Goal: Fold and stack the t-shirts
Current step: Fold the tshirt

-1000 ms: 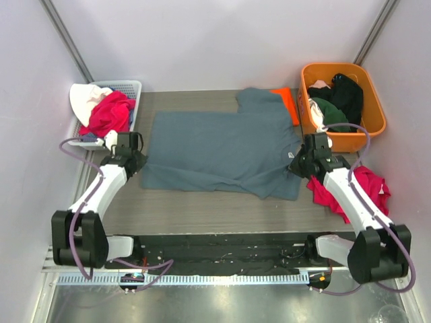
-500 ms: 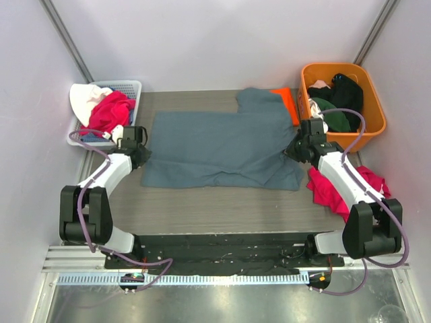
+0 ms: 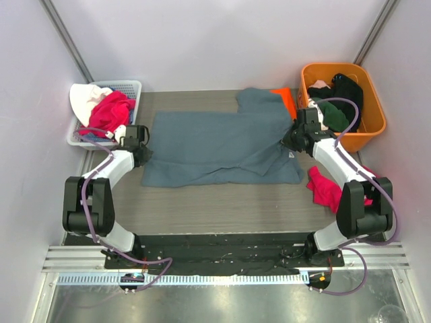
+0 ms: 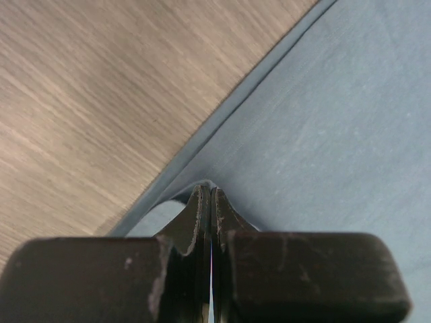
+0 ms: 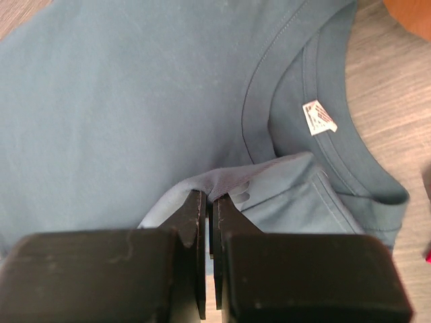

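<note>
The slate blue-grey t-shirt (image 3: pixel 215 145) lies spread across the wooden table (image 3: pixel 215 205), its near part doubled over. My left gripper (image 3: pixel 143 155) is at the shirt's left edge. In the left wrist view that gripper (image 4: pixel 211 193) is shut on a raised bit of hem. My right gripper (image 3: pixel 289 142) is at the shirt's right side, beside the collar. In the right wrist view it (image 5: pixel 214 198) is shut on a pinched fold of the same shirt (image 5: pixel 135 101), near the neck label (image 5: pixel 318 116). The orange t-shirt (image 3: pixel 287 101) peeks out from under the blue one at the back right.
An orange plastic tub (image 3: pixel 372 128) of dark clothes stands at the back right. A white basket (image 3: pixel 132 86) with red and white garments sits at the back left. A red garment (image 3: pixel 326 192) lies on the table under the right arm.
The right gripper has moved away from the near edge toward the back, carrying its fold of the shirt with it; the left has barely shifted. The shirt now covers less depth of the table.
</note>
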### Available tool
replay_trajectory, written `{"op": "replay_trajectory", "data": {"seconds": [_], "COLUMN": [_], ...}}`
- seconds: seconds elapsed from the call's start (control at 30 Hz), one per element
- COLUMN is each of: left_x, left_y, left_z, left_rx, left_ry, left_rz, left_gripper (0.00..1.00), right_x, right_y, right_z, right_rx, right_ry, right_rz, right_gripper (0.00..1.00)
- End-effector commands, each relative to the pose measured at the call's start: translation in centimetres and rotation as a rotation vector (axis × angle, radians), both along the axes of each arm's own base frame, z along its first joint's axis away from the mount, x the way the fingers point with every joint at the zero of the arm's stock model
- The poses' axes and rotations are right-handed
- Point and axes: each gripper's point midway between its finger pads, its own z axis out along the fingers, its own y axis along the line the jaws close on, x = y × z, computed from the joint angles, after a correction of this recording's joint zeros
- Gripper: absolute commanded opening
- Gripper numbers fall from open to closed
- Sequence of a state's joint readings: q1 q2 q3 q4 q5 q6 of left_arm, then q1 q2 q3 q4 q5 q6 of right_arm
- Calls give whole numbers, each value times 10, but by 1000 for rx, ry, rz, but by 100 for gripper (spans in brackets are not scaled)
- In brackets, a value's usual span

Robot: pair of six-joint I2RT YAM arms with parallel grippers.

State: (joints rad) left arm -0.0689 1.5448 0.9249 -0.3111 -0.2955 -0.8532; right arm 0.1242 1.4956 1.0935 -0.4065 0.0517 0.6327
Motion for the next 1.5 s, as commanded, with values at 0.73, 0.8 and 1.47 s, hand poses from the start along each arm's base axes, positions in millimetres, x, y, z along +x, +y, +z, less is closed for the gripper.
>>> {"op": "replay_trajectory", "data": {"seconds": [0.73,0.8,1.47], "left_x": [32,32,33], "left_y": [19,20,22], "left_z": [16,15,0], "left_rx": [72,76,72], "left_ry": [-56,-53,-15], "left_rz": [27,27,18], "left_gripper": [0,0,4], "right_x": [46,46,58], "right_y": [-11,-12,-5], "right_z": [9,9,-5], "right_rx": [-55,-58,-38], "right_ry": [-78,-78,-66], "right_rz": [-31,-33,11], "right_gripper": [1,1,10]}}
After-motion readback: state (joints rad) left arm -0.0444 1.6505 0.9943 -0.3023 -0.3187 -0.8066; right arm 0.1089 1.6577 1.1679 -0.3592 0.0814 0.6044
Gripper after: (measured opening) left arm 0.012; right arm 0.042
